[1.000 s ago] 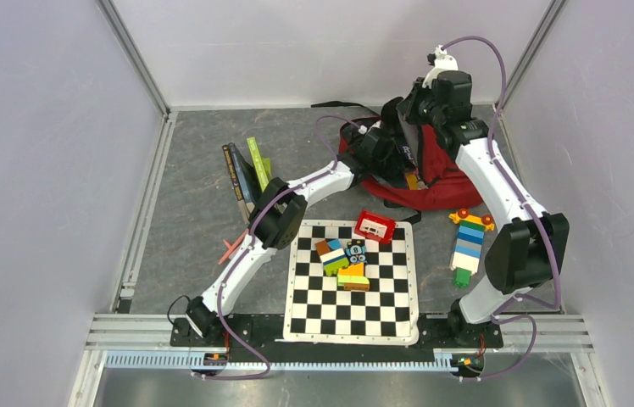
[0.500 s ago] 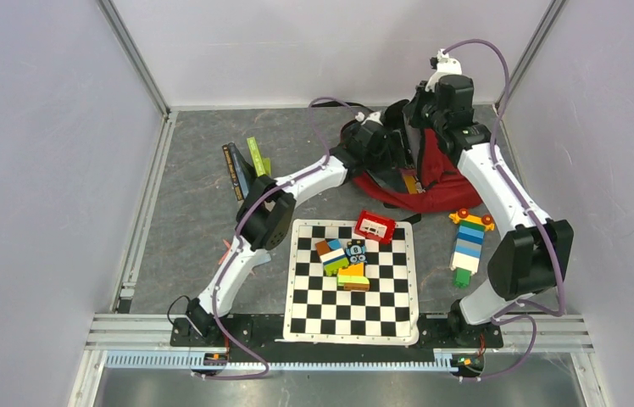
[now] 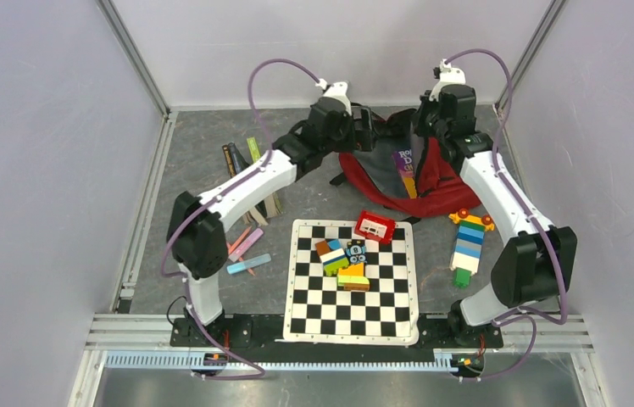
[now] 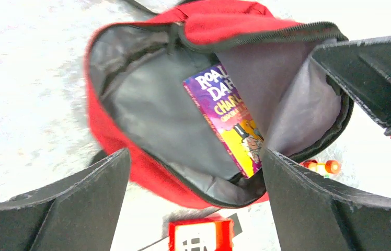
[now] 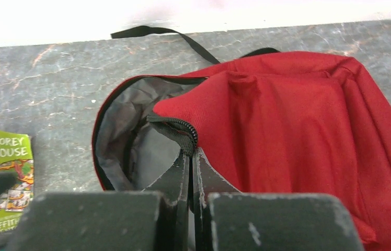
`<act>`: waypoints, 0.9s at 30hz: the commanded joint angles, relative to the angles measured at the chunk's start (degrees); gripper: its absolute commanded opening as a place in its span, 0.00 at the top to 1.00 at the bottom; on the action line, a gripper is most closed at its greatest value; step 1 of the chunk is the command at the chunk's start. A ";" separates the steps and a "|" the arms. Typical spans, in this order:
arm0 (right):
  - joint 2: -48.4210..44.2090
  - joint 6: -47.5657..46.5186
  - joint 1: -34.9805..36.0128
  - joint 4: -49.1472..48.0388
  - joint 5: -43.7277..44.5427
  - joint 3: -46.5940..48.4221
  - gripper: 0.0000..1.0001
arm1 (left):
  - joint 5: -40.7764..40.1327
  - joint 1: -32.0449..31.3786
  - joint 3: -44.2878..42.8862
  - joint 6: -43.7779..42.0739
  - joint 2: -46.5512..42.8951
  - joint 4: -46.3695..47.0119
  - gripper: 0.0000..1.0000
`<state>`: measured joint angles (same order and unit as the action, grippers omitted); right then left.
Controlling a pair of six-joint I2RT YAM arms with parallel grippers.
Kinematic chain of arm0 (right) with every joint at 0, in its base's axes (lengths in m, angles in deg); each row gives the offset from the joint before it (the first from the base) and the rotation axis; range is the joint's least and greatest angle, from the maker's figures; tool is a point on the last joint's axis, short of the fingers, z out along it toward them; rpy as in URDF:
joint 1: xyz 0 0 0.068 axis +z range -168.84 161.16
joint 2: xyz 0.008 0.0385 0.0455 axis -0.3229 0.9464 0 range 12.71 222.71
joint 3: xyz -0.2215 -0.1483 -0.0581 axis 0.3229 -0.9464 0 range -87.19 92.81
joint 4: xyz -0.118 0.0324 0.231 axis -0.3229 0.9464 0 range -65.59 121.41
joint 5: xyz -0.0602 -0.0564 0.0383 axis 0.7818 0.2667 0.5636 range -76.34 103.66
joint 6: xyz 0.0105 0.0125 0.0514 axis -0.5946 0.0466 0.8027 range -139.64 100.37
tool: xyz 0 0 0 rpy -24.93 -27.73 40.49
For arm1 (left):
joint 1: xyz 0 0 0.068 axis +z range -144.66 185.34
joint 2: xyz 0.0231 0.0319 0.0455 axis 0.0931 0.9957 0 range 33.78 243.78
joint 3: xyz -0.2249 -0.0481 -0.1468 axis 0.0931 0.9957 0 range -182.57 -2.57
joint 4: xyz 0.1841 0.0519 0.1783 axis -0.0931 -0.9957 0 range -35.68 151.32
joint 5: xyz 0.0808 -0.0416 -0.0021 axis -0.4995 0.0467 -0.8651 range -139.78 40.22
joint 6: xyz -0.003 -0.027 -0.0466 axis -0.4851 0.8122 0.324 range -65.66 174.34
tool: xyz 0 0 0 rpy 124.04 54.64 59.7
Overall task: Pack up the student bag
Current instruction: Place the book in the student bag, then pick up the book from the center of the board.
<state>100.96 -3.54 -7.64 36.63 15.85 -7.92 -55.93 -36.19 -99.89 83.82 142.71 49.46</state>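
Student bag (image 3: pixel 442 180) gapes under the wide-open left gripper (image 4: pixel 194 152); if the right gripper (image 5: pixel 191 157), pinched on its zipper edge (image 5: pixel 175 127), slips, the mouth could flop shut.

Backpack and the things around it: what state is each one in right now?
student bag: unzipped, mouth held open.
purple book: inside the bag, cover showing.
left tool: open, empty, over the bag's mouth.
right tool: shut on the bag's zipper edge.
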 commanded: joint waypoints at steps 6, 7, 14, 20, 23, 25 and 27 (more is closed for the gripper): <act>-3.61 -2.66 -7.18 -3.37 -2.79 -4.09 1.00 | -5.25 10.13 -1.10 -2.24 -10.67 -25.28 0.00; -3.43 -2.97 -7.99 -2.79 -4.16 -4.35 1.00 | -5.77 11.11 -2.26 -2.09 -10.61 -28.21 0.00; -3.11 -3.65 -10.84 -1.80 -6.77 -6.07 1.00 | -14.42 14.07 -6.71 -3.46 -9.03 -38.93 0.00; -2.80 -3.16 -10.84 -1.33 -8.37 -4.70 1.00 | -15.76 16.12 -5.14 -2.41 -8.19 -39.02 0.01; -2.90 -3.49 -10.83 -1.08 -8.44 -4.73 1.00 | -17.46 16.72 -4.65 -2.72 -7.40 -39.73 0.04; -2.97 -3.83 -10.85 -0.78 -8.41 -4.57 1.00 | -17.76 17.47 -3.78 -2.90 -7.53 -39.16 0.07; -2.90 -3.88 -10.85 -0.71 -8.33 -4.61 1.00 | -15.05 18.87 -2.56 -2.32 -7.35 -37.87 0.11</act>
<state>99.43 -6.31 -18.48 36.50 8.07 -14.07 -70.90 -19.32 -103.85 82.42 135.12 10.51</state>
